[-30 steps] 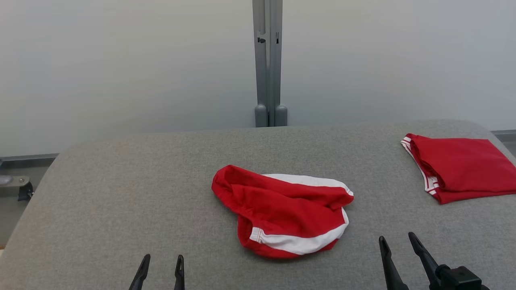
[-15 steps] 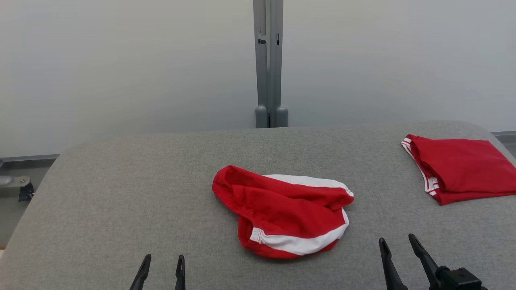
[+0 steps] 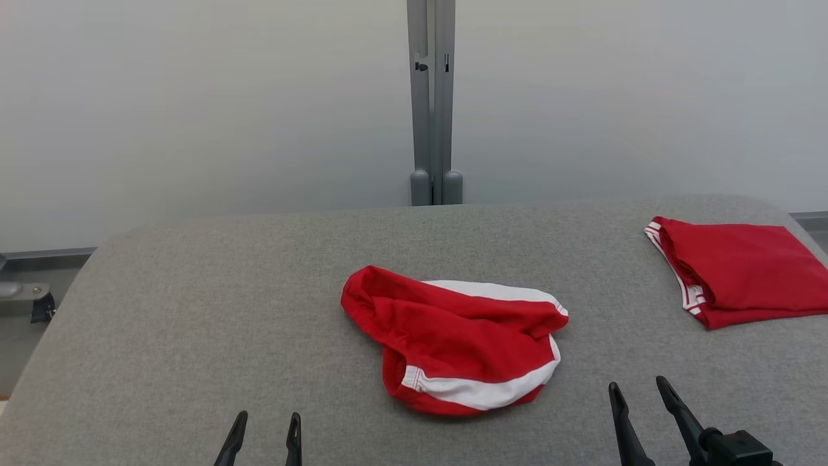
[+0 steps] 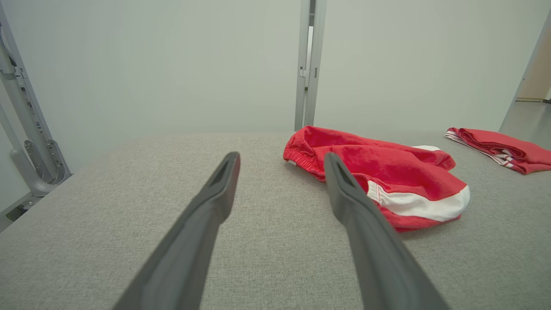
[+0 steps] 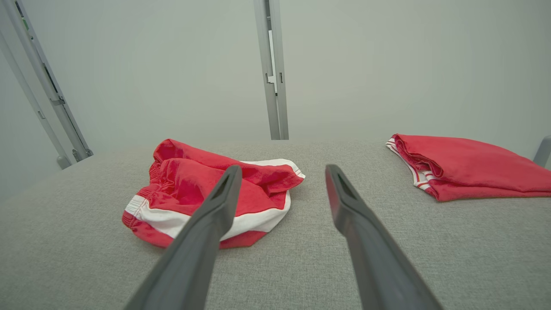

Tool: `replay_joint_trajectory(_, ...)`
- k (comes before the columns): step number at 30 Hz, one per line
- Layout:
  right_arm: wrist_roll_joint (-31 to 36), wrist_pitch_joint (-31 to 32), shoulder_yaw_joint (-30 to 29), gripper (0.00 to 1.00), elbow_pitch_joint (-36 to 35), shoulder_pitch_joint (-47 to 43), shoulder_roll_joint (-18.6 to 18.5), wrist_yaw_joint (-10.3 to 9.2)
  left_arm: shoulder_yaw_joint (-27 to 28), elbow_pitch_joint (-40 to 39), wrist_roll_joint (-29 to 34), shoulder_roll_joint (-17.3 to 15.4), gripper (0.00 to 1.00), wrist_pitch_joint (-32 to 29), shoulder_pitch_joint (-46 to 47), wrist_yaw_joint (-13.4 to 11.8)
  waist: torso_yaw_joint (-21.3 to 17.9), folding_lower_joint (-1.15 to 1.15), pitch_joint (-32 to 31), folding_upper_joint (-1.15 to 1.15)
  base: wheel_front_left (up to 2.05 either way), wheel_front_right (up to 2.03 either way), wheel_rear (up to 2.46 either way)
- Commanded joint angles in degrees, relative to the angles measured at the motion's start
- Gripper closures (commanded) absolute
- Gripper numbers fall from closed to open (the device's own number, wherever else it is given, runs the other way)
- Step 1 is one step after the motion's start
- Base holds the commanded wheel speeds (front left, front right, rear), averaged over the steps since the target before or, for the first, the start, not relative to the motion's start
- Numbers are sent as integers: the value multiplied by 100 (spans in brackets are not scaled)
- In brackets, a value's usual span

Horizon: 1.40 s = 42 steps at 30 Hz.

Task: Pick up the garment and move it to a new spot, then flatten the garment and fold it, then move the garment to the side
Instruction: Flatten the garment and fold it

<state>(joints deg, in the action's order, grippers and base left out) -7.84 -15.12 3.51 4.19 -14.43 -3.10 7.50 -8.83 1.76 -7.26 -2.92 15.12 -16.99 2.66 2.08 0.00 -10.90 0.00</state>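
Note:
A crumpled red garment with white bands lies in a heap at the middle of the grey padded table. The left wrist view has the garment ahead and to the right, and in the right wrist view the garment lies ahead and to the left. My left gripper stands open near the table's front edge, left of the heap and apart from it. Open too, my right gripper hangs to the heap's right, touching nothing. Both sets of fingers are empty.
A second red garment, folded flat, lies at the table's far right corner. A grey upright post rises behind the table against a pale wall. A metal frame stands off the left end.
My left gripper has drawn back slightly toward the front edge and edged right. The right gripper and both garments hold their places.

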Motion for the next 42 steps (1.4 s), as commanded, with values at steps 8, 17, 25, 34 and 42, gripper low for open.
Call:
replay_joint_trajectory(8, -15, -1, 37, 0, 10, 62, -33, -2, -322, 614, -286, 1, 0, 1, 188, 219, -30, 0, 105, 0, 0, 0, 0)
replay_joint_trajectory(17, -48, -1, 44, 0, 16, 205, -137, -2, -1165, 1837, -535, -4, 0, -323, 1477, 333, -130, 0, 444, 0, 0, 0, 0)
replay_joint_trajectory(25, -45, -1, -17, 0, -12, 316, -248, -2, -1796, 2051, -1051, -10, 0, -1029, 2326, 41, -329, 0, 709, 0, 0, 0, 0)
replay_joint_trajectory(34, -48, -1, -7, 0, -13, 406, -336, -2, -1986, 2462, -1233, -11, 0, -1184, 2749, -144, -500, 0, 893, 0, 0, 0, 0)
replay_joint_trajectory(42, -40, -1, 34, 0, -25, 481, -360, -2, -2024, 2915, -1158, -47, 0, -1262, 3002, -203, -647, 0, 988, 0, 0, 0, 0)
